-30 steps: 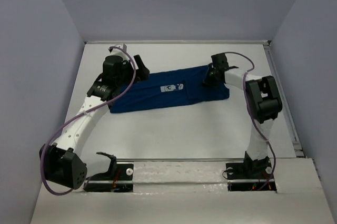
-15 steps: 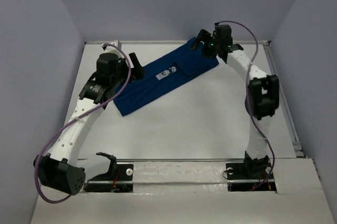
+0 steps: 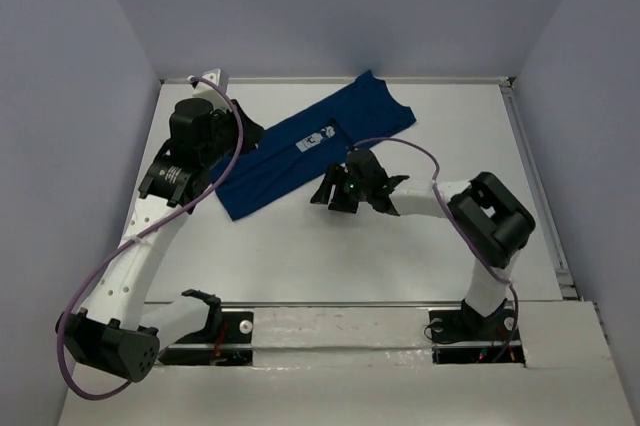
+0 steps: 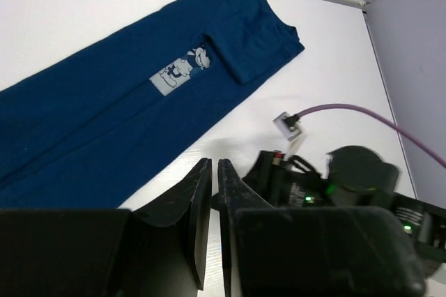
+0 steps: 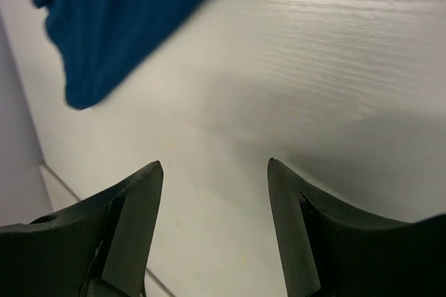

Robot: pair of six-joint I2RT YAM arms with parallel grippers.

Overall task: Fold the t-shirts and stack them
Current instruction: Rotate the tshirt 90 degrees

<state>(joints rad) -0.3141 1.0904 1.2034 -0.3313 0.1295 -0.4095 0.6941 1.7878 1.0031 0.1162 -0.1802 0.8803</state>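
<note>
One dark blue t-shirt (image 3: 300,151) lies folded into a long strip, running diagonally from the front left to the back right of the white table (image 3: 400,256). Its white chest print (image 4: 182,70) faces up. My left gripper (image 3: 248,141) hovers at the strip's left side. In the left wrist view this gripper (image 4: 212,166) is shut with only a thin slit and nothing in it, over bare table beside the shirt (image 4: 125,109). My right gripper (image 3: 328,198) is open and empty just in front of the strip's middle. Below it (image 5: 214,163) is bare table, with the shirt's edge (image 5: 118,18) beyond.
Grey walls close in the table on the left, back and right. A metal rail (image 3: 535,181) runs along the right edge. A purple cable (image 3: 400,146) loops above the right forearm. The arm bases (image 3: 470,321) stand at the near edge.
The shirt swung from lying crosswise to a diagonal. The right gripper let go of its far end, opened and swung to the table's middle. The left gripper shut.
</note>
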